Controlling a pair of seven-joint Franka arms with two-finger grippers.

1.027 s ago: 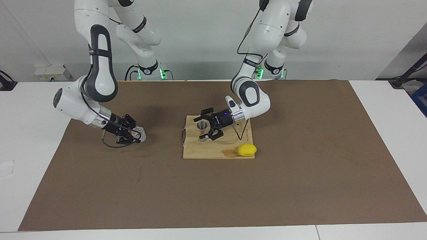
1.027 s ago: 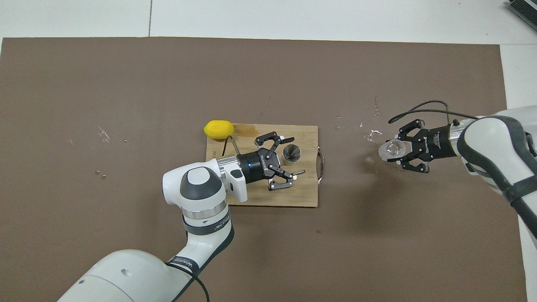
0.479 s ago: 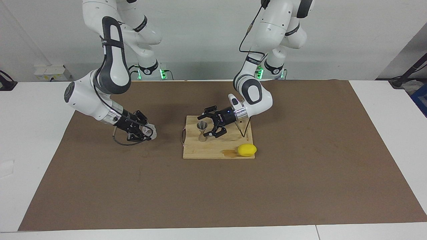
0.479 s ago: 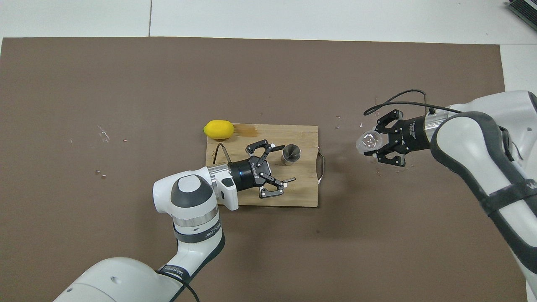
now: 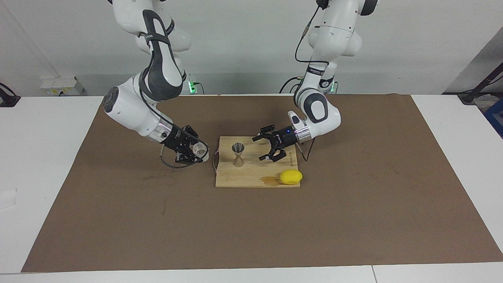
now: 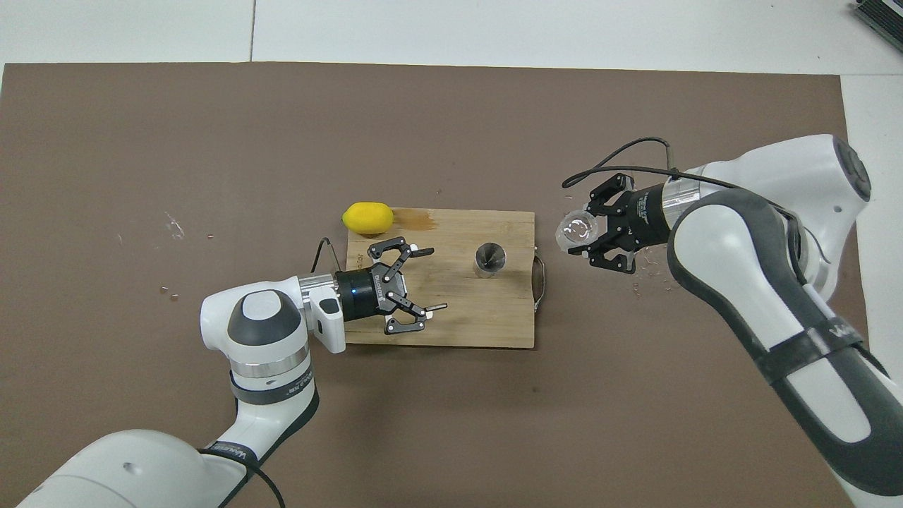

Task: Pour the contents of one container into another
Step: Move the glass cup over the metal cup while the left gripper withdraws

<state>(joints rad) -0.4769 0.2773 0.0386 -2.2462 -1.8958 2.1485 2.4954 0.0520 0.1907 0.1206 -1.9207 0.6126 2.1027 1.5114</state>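
Note:
A metal jigger stands upright on a wooden cutting board, toward the board's right-arm end; it also shows in the overhead view. My right gripper is shut on a small clear glass and holds it tilted over the mat, just off the board's handle end. In the overhead view the right gripper holds the glass with its mouth toward the jigger. My left gripper is open and empty over the board, apart from the jigger; it shows open in the overhead view.
A yellow lemon lies at the board's corner farthest from the robots, toward the left arm's end, next to a wet stain; it also shows in the overhead view. Small spill marks dot the brown mat under the right arm.
My right gripper has lifted and carried the glass toward the board's handle end. My left gripper has drawn back from the jigger toward the left arm's end of the board, still open.

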